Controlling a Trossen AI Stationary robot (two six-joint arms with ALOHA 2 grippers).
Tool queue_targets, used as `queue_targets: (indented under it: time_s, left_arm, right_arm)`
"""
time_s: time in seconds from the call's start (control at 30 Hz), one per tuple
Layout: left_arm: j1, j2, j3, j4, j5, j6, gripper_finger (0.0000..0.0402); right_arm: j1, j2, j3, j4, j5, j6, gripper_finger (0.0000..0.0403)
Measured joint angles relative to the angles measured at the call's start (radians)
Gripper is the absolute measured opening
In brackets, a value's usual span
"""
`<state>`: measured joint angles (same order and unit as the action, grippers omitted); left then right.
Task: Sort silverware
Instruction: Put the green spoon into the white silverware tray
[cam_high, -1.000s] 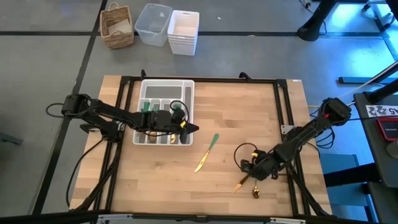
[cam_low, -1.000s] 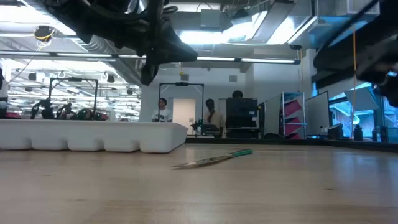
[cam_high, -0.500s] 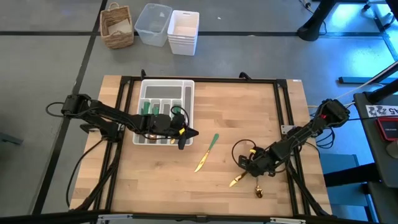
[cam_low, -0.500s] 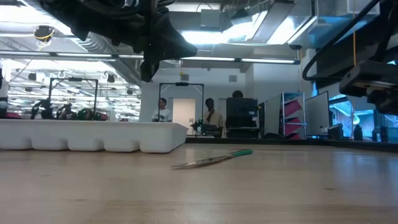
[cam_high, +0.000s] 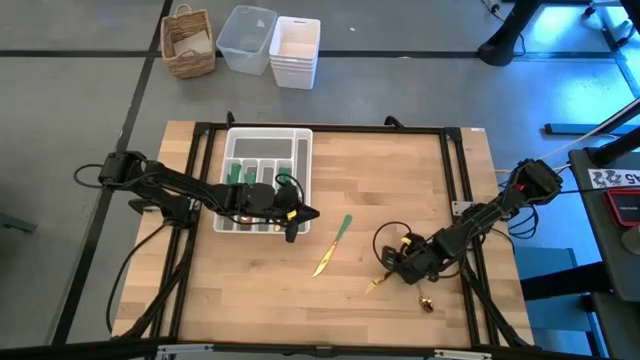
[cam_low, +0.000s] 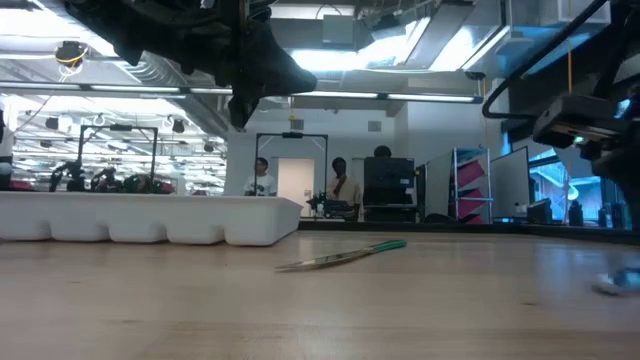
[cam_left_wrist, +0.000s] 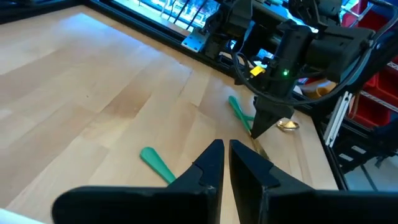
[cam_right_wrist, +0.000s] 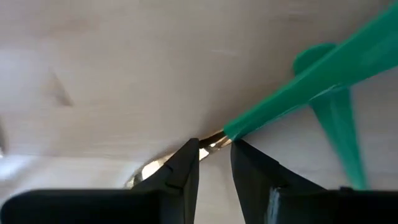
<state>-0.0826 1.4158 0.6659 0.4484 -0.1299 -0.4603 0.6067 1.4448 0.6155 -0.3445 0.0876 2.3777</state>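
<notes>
My right gripper (cam_high: 403, 268) is at the table's near right, part open around a piece of silverware (cam_right_wrist: 292, 87) with a green handle and a gold head (cam_high: 373, 287). A loose spoon lies just beside it, showing its gold bowl (cam_high: 425, 305) and green handle (cam_right_wrist: 336, 124). A green-handled knife (cam_high: 332, 245) lies flat mid-table. My left gripper (cam_high: 312, 212) hovers shut and empty by the near right corner of the white tray (cam_high: 306, 180). Green-handled pieces (cam_high: 235, 172) lie in the tray. My right gripper has the piece at its neck (cam_right_wrist: 214, 140), where the gold meets the green handle, between its two fingers (cam_right_wrist: 185, 163). The fingers come steeply from above and lie across it. The handle sticks out beyond the fingers, over the loose spoon's handle. Whether the head rests on the table, I cannot tell.
A black frame rail (cam_high: 452, 170) runs around the table top. On the floor beyond the far edge stand a wicker basket (cam_high: 188, 42), a clear bin (cam_high: 247, 38) and a white stack of bins (cam_high: 295, 50). People (cam_low: 340, 185) stand in the room behind.
My right gripper has shifted a little toward the table's left with the piece, whose gold head has swung leftward. The loose spoon's bowl has slid slightly toward the right edge. My left gripper has rolled about its own axis in place.
</notes>
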Motion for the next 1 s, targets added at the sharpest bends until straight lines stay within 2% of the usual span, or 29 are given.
queue_targets:
  time_s: [0.2, 0.4, 0.53, 0.63, 0.83, 1.0]
  left_arm:
    - [0.0, 0.0, 0.0, -0.001, 0.0, -0.002, 0.0017]
    - [0.0, 0.0, 0.0, -0.006, 0.0, -0.003, 0.0017]
    - [0.0, 0.0, 0.0, -0.035, 0.0, -0.003, 0.0017]
    - [0.0, 0.0, 0.0, -0.056, 0.0, -0.003, 0.0017]
    - [0.0, 0.0, 0.0, -0.074, 0.0, -0.003, 0.0017]
    - [0.0, 0.0, 0.0, -0.074, -0.001, -0.003, 0.0017]
  right_arm:
    - [-0.002, 0.001, 0.0, 0.056, 0.116, -0.007, 0.0095]
    - [0.001, 0.001, 0.0, 0.118, 0.075, -0.033, 0.0095]
    - [0.001, -0.016, 0.023, 0.11, 0.009, -0.089, 0.0095]
    - [0.002, -0.035, 0.079, 0.014, -0.034, -0.13, 0.0095]
    - [0.002, -0.045, 0.212, -0.35, -0.175, -0.161, 0.0095]
    - [0.013, -0.037, 0.217, -0.437, -0.212, -0.216, 0.0095]
